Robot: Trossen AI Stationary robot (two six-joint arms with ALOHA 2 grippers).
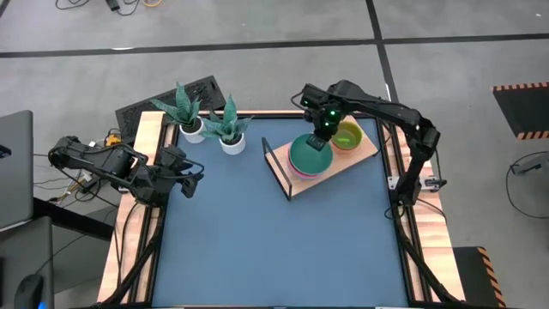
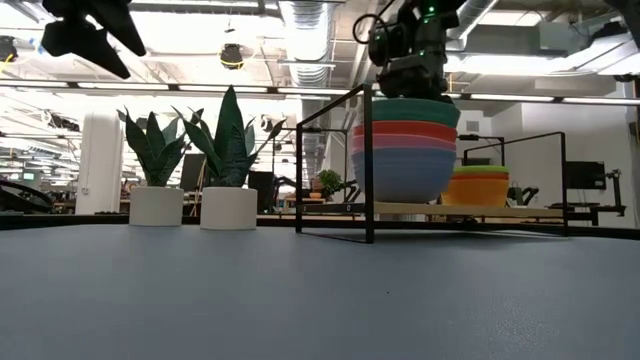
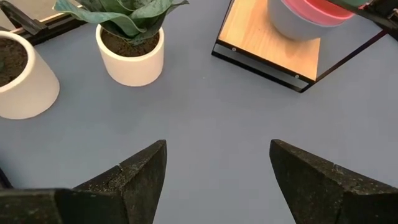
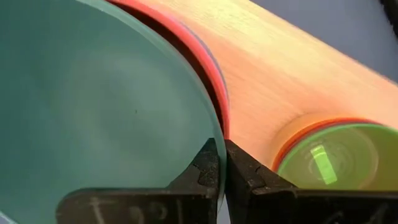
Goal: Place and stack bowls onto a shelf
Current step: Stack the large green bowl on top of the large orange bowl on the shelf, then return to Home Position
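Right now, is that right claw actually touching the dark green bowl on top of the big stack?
Touching. In the right wrist view, the right gripper has its fingers pinched shut on the rim of the dark green bowl.

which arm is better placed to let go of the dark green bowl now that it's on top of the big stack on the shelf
Right. Its end effector is shut on the dark green bowl atop the stack on the shelf. The left end effector hangs open, far across the table.
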